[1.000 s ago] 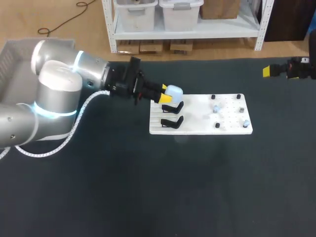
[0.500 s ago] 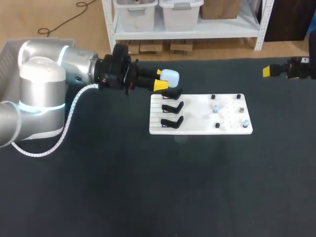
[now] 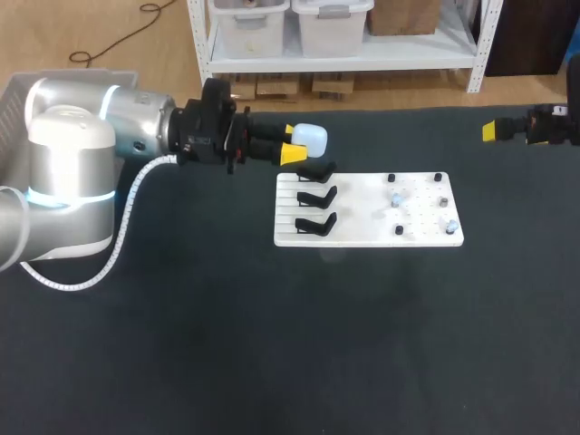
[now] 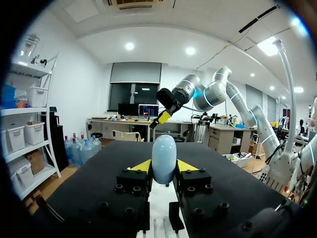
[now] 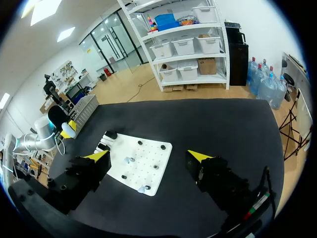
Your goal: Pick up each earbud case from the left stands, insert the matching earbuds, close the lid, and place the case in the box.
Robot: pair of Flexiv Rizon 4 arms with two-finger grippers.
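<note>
- My left claw (image 3: 292, 145) is clamped on the pale blue earbud case (image 3: 311, 140), one yellow finger on each flank. The case is in the air, clear of everything.
- Just below and ahead of the claw stand the three black stands (image 3: 315, 195) at the near end of the white board (image 3: 362, 237). I see no other case on them.
- Done, as I judge it: only the pick-up of this one case.
- Left to do: open the lid (it looks shut from my wrist), seat the earbuds, close it, then box it.
- The earbuds (image 3: 397, 200) sit among the pegs at the board's far end, well ahead of the claw and untouched.
- My right claw (image 5: 148, 155) hangs spread wide and empty, well apart from the left one, out past the board's far end.
- The box, which I take to be the grey crate (image 3: 23, 95), lies behind the left claw, back beside my arm.
- One table edge runs near the claw's flank, so I judge little slack there.
- The other flank has wide bare tabletop beyond the board.
</note>
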